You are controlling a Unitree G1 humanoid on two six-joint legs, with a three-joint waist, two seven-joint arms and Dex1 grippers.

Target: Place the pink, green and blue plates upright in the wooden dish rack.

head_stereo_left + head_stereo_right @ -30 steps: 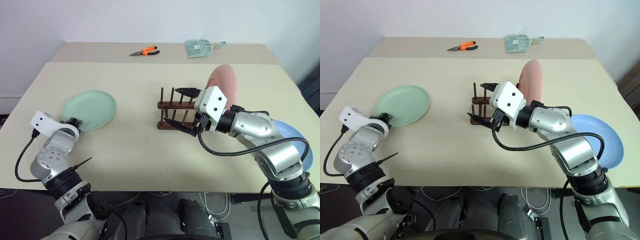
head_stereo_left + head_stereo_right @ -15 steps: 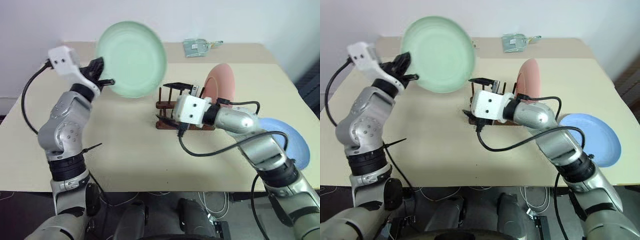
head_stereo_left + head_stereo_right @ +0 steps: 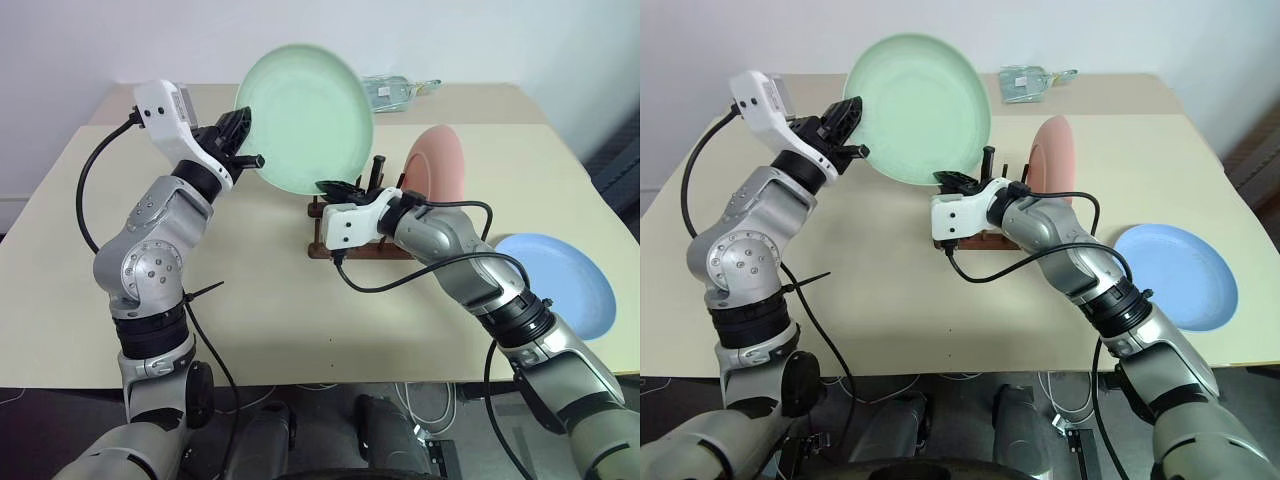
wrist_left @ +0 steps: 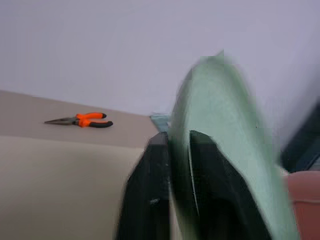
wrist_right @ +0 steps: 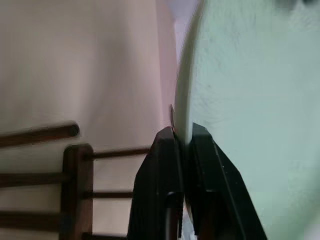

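Observation:
The pale green plate (image 3: pixel 305 118) is held up on edge in the air, above and just left of the wooden dish rack (image 3: pixel 380 250). My left gripper (image 3: pixel 245 150) is shut on its left rim, which fills the gap between both fingers (image 4: pixel 155 200). My right gripper (image 3: pixel 950 180) is shut on the plate's lower rim, and its fingertips (image 5: pixel 167 145) pinch the edge right above the rack's pegs (image 5: pixel 77 170). The pink plate (image 3: pixel 438 165) stands upright at the rack's right end. The blue plate (image 3: pixel 555 285) lies flat on the table at the right.
Orange-handled pliers (image 4: pixel 80 120) lie on the far table behind the green plate. A clear plastic bag (image 3: pixel 1025 82) lies at the back right. The beige table (image 3: pixel 250 300) has bare room left of and in front of the rack.
My left arm lifted the green plate off the table's left side and carried it up and right, over the rack. My right gripper rolled, went from open to shut, and now grips the plate's lower rim.

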